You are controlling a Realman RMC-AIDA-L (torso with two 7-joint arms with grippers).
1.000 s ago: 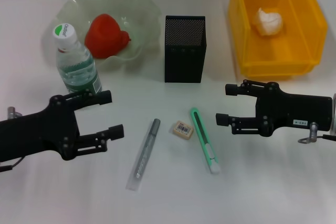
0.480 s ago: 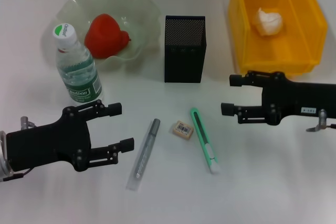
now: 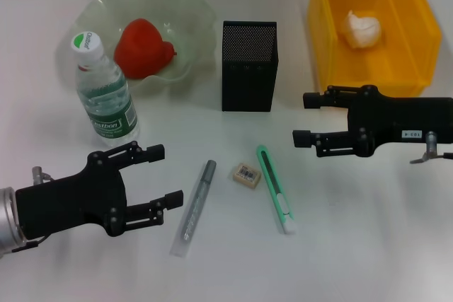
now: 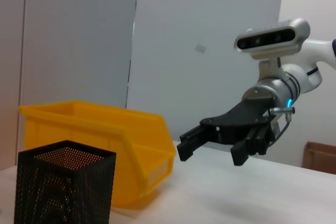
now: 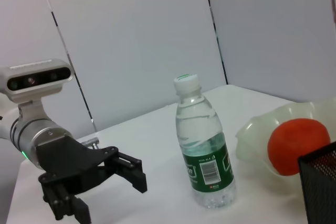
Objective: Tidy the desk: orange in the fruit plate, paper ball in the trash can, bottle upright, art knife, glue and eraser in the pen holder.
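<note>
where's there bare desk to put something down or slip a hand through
Bare desk lies near the robot, on its right of the art knife and below the right gripper. Another patch sits between pen holder and trash can. Crowded: glue, eraser and knife lie close together, left gripper beside them, under the bottle.

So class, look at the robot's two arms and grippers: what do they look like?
Both the left gripper and the right gripper are matte black, with two jaws on linkage bars. The wrists behind them are silver. Each wrist carries a silver camera bar. The right gripper's body bears a small white label.
</note>
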